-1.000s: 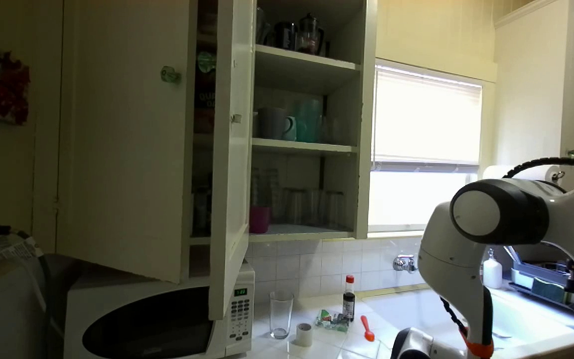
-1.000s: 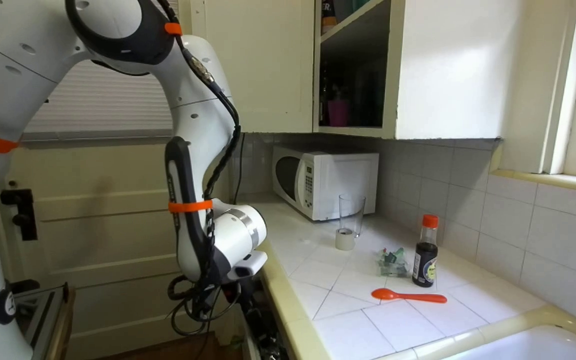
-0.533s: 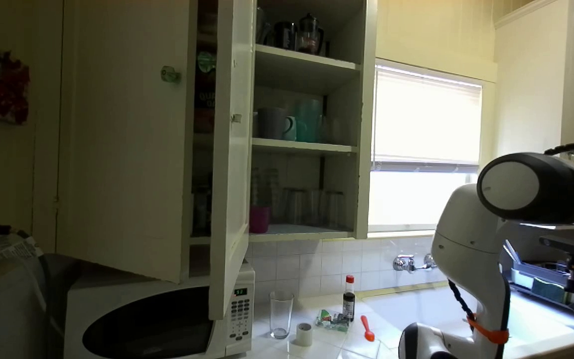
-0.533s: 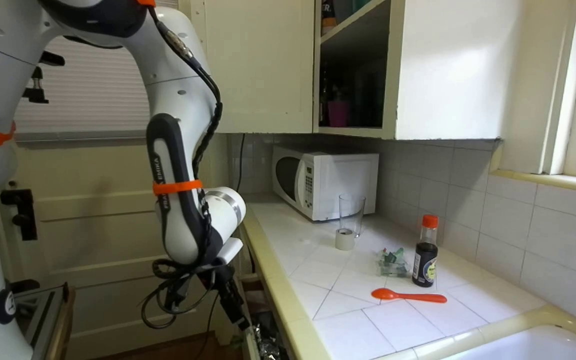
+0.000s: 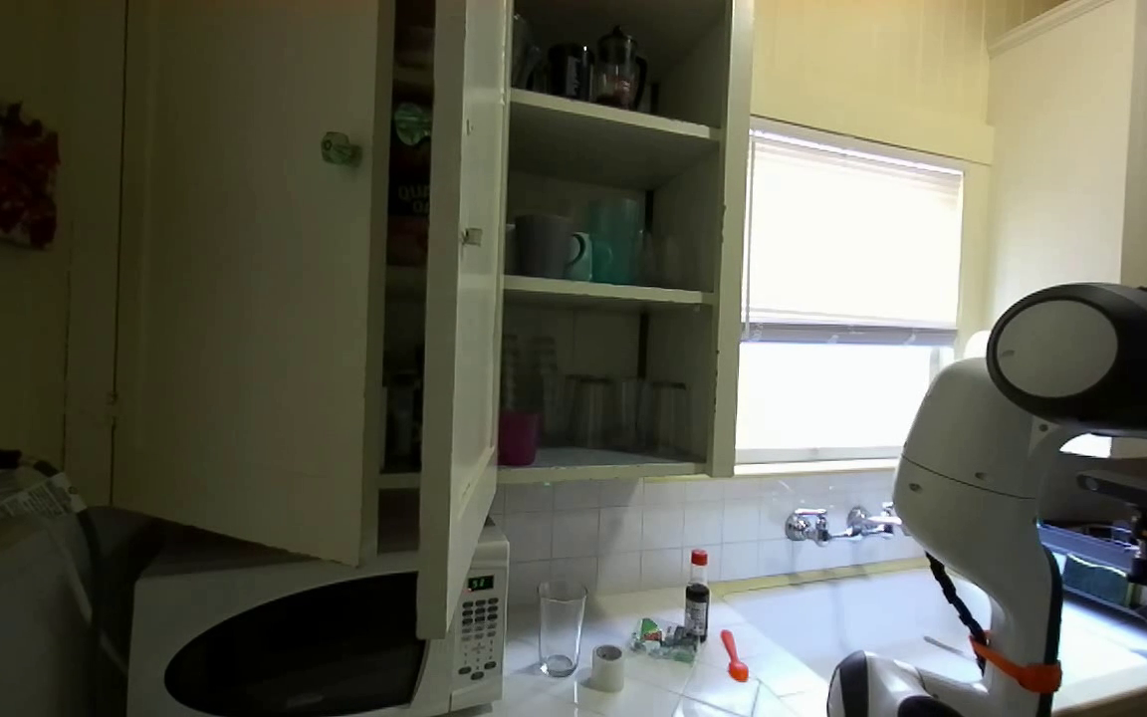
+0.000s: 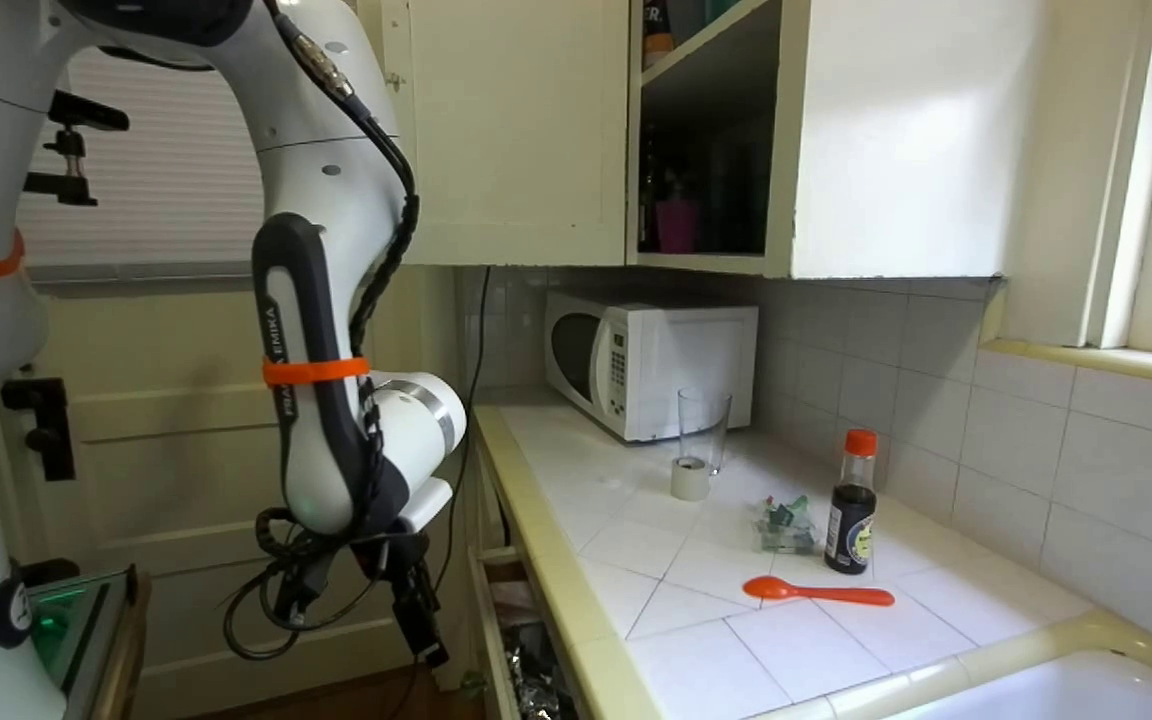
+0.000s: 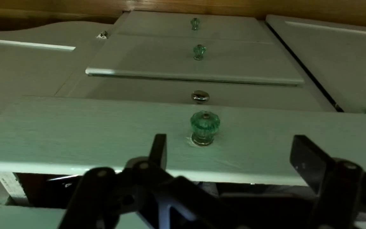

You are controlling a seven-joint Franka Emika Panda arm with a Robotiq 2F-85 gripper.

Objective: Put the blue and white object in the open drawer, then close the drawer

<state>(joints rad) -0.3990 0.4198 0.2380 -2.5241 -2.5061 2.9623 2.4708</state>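
Jo: so where's the drawer (image 7: 91, 133) at, and which way's it facing?

Me: In an exterior view I've got it sticking out from under the counter (image 6: 636, 510). Its front panel (image 7: 259, 140) has its long axis running parallel to the counter's yellow edge (image 6: 556, 560), and in my wrist view that panel goes straight across. The green glass knob (image 7: 205, 125) points outward, away from the counter. There's shiny stuff (image 6: 534, 685) inside, too small to name.

Jo: and your gripper (image 7: 229, 146)?

Me: Fingers (image 7: 310, 163) spread wide. In the wrist view the knob shows in the gap between them, nearer the one on that view's left; can't tell how far ahead it is. In an exterior view I'm hanging tips-down just outside the front panel, apart from it.
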